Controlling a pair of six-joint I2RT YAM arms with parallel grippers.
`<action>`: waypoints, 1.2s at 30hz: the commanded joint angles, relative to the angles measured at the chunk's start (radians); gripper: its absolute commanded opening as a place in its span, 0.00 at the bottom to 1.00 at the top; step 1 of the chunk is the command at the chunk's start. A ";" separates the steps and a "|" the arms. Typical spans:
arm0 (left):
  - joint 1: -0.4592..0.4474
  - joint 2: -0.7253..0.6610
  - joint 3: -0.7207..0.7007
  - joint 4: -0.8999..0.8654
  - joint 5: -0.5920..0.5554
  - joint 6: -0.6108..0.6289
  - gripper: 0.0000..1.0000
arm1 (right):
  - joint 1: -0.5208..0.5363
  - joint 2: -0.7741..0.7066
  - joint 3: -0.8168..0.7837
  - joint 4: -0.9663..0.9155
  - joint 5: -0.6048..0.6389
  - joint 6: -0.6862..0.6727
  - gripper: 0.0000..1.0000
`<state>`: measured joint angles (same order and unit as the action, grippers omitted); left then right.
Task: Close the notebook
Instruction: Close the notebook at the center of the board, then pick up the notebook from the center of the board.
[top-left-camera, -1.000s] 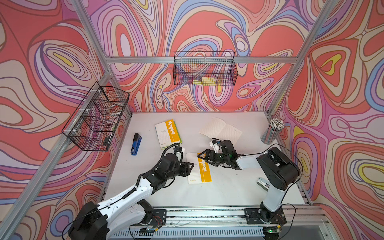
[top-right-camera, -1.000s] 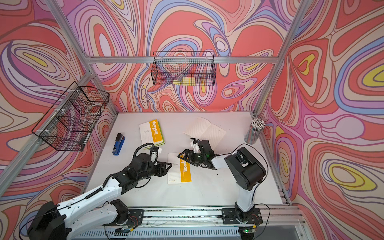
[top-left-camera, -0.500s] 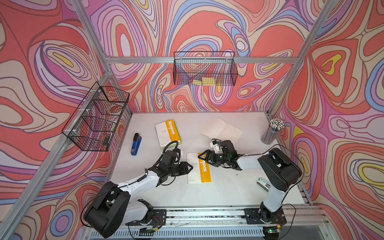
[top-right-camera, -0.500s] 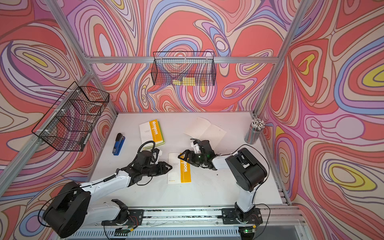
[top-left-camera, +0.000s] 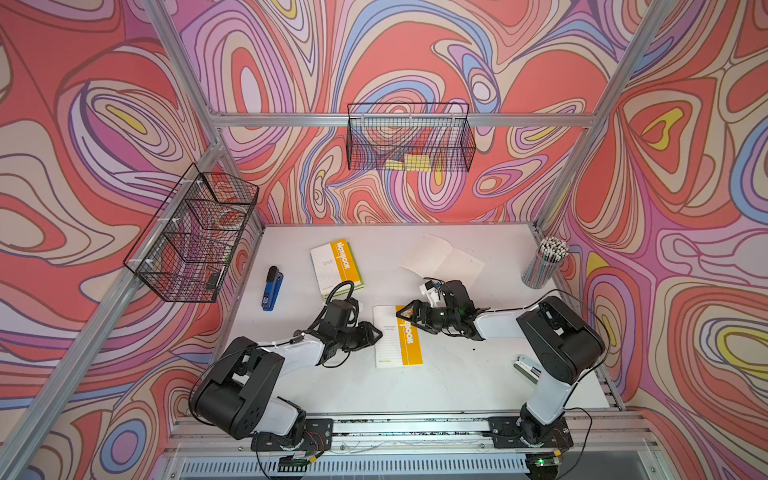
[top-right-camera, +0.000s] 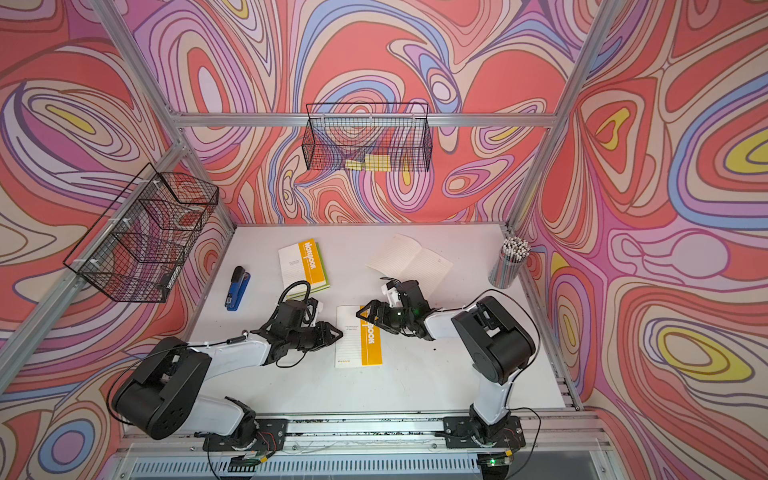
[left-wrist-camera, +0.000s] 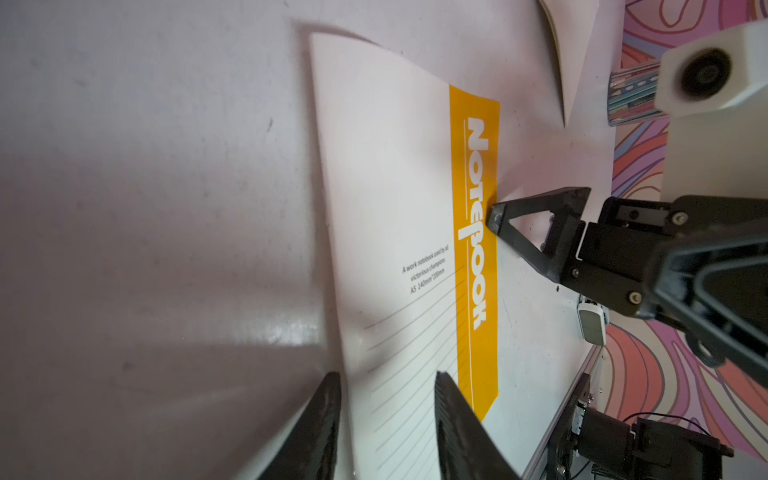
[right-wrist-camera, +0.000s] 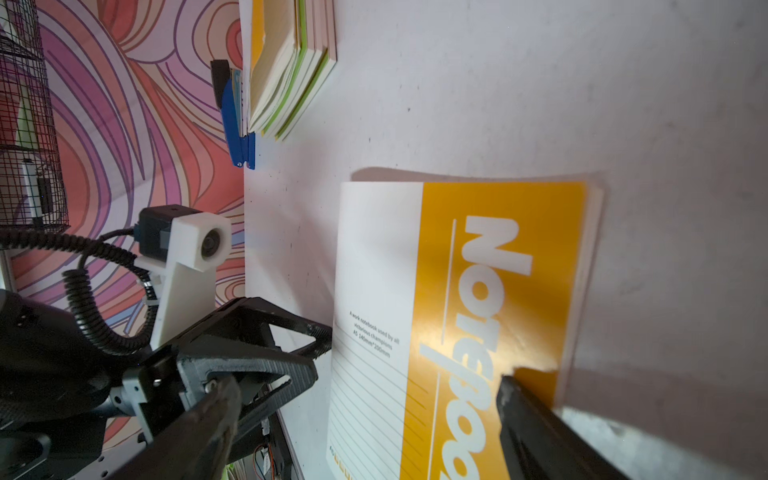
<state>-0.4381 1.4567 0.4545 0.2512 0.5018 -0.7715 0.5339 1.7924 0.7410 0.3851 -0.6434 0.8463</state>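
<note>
Starting at the left edge of both top views:

- Black wire basket (top-left-camera: 191, 237), mounted on the left wall, mid-left of frame.
- Blue stapler (top-left-camera: 272, 289), flat on the white table (top-left-camera: 457, 386), left of centre.
- Stack of notebooks (top-left-camera: 336, 266), orange-banded cover on top, just right of the blue stapler.
- Left end effector (top-left-camera: 376, 333), low over the table, tips at the white spine edge of the orange-and-white notebook. In the left wrist view the fingers (left-wrist-camera: 328, 415) stand partly apart, with nothing clamped between them.
- Orange-and-white notebook (top-left-camera: 390, 349), centre of frame, lying closed and flat, cover up, between the two end effectors.
- Right end effector (top-left-camera: 405, 316), fingers spread wide. One fingertip (right-wrist-camera: 509, 386) is at the orange band near the free edge.
- Second wire basket (top-left-camera: 409, 139), on the back wall, upper centre, holding yellow pads.
- Open notebook (top-left-camera: 442, 259), lined pages up, behind the right end effector.
- White stapler (top-left-camera: 528, 370), lower right, partly hidden by the right arm.
- Cup of pencils (top-left-camera: 544, 266), upright at the right edge of the table.
</note>
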 joint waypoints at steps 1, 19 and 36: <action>0.011 0.033 -0.020 0.057 0.015 -0.016 0.40 | 0.008 -0.002 -0.016 -0.079 0.023 -0.012 0.98; 0.035 0.123 -0.091 0.321 0.158 -0.067 0.23 | 0.008 0.016 -0.016 -0.077 0.019 -0.016 0.98; 0.034 0.044 -0.044 0.206 0.154 -0.018 0.00 | 0.008 -0.102 -0.004 -0.163 0.036 -0.067 0.98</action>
<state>-0.4057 1.5253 0.3809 0.4904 0.6518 -0.8043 0.5365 1.7500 0.7403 0.3107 -0.6365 0.8181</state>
